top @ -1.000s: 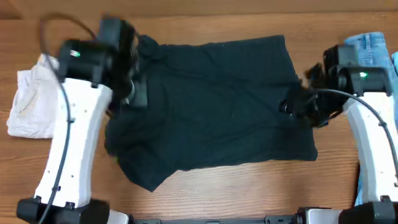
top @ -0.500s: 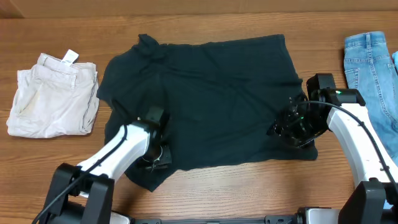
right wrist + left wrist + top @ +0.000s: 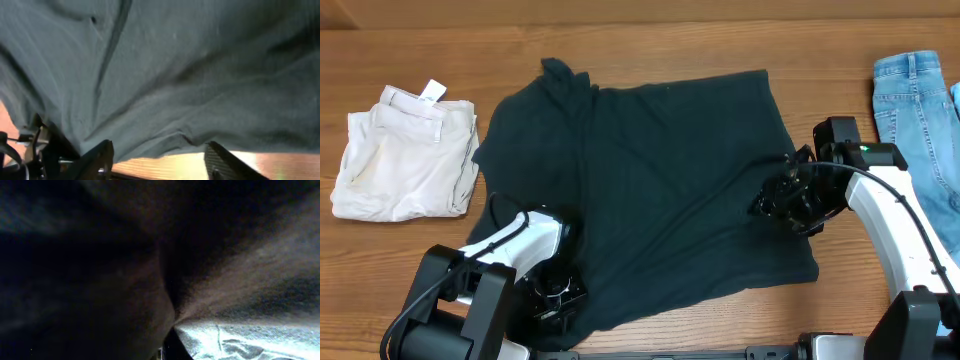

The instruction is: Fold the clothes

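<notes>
The clothes, a very dark T-shirt, lie spread flat across the middle of the table with no lettering showing. My left gripper sits at the shirt's front left corner, shut on the cloth. Dark fabric fills the left wrist view and hides the fingers. My right gripper hovers over the shirt's right edge and is open. In the right wrist view the shirt has its edge lying just beyond the two spread fingers, with bare wood between them.
Folded beige shorts with a white tag lie at the back left. Light blue jeans lie at the far right, behind the right arm. The wooden table shows all round the shirt. The left gripper is close to the front edge.
The left arm swung from the back left to the shirt's front left corner and closed on it. The shirt's front left part slid toward the front edge. The right gripper came down lower.
</notes>
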Robot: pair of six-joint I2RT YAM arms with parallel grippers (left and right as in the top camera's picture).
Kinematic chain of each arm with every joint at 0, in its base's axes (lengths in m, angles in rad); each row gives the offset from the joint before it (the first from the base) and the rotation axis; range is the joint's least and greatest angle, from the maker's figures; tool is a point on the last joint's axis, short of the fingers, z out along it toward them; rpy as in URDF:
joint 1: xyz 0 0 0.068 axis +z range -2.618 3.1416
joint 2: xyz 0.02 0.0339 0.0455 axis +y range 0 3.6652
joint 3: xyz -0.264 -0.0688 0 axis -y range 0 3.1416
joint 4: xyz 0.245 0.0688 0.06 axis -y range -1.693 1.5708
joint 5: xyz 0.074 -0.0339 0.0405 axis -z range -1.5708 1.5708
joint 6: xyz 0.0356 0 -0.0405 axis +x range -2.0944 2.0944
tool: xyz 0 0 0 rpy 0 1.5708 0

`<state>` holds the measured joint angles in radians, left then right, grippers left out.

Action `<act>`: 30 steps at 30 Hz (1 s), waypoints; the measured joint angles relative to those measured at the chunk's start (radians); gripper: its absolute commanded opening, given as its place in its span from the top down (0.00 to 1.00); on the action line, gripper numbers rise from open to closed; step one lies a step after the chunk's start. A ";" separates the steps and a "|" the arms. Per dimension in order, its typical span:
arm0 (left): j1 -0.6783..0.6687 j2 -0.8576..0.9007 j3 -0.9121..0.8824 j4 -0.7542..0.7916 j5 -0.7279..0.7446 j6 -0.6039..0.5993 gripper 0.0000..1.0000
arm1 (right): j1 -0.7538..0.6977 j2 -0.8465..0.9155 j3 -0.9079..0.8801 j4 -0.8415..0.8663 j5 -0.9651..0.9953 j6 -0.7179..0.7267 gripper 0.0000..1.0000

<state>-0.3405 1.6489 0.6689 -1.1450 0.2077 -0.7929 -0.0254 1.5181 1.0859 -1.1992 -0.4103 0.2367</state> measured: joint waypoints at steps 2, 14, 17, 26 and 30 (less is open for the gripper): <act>0.000 0.000 0.000 0.044 0.003 0.015 0.96 | 0.000 0.000 -0.002 0.043 0.001 0.000 0.51; 0.000 -0.080 0.345 0.177 -0.225 0.191 0.95 | 0.053 0.014 -0.152 0.553 -0.030 0.047 0.91; 0.006 -0.080 0.361 0.255 -0.285 0.244 0.95 | 0.059 0.029 -0.152 0.521 -0.034 0.051 0.87; 0.057 -0.080 0.366 -0.071 -0.243 0.285 0.67 | 0.059 0.035 -0.157 0.287 -0.005 0.082 0.84; 0.057 -0.080 0.366 -0.104 -0.227 0.314 0.30 | 0.059 0.037 -0.161 0.343 0.050 0.118 0.86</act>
<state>-0.2832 1.5684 1.0348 -1.2491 -0.0189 -0.4789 0.0334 1.5547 0.9249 -0.8558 -0.3607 0.3546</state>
